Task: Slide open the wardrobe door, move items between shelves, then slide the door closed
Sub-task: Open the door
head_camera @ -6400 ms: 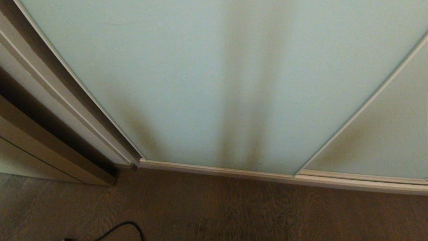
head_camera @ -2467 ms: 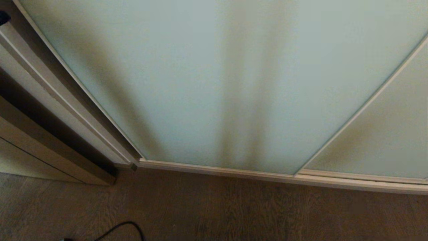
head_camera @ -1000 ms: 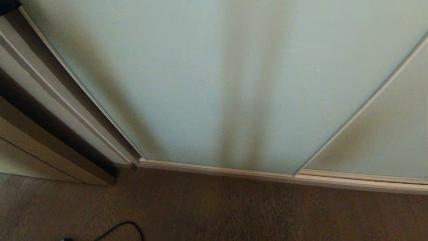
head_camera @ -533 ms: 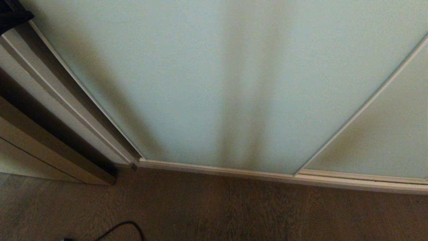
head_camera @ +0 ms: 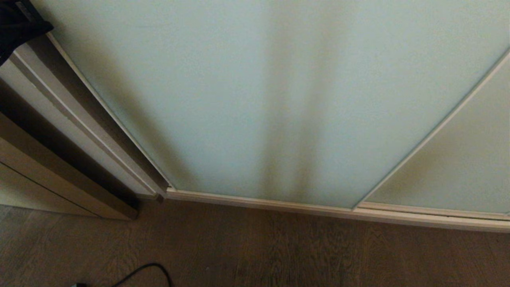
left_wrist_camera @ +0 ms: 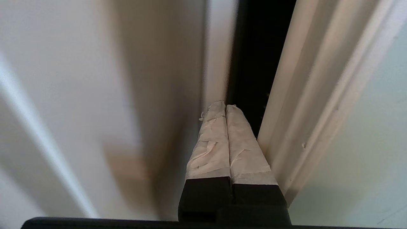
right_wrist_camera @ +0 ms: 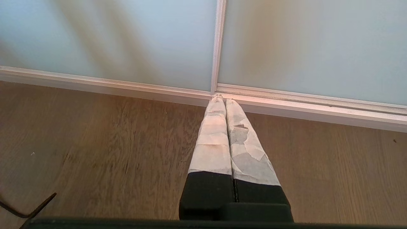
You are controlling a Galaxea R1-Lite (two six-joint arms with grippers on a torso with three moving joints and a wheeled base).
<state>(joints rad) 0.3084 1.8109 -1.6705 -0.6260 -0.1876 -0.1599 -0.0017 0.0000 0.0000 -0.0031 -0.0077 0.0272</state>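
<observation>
At ten o'clock in your head view the left gripper (head_camera: pixel 18 24) shows only as a black shape beside the door (head_camera: pixel 255 99), a frosted blue-green glass panel in a slim cream frame. Its wrist view shows what the head misses: taped fingers (left_wrist_camera: pixel 211 143) clenched on nothing, at the dark gap by the frame. The right gripper (right_wrist_camera: pixel 225 100), clenched too, hangs over grained wood floor (right_wrist_camera: pixel 95 143)
</observation>
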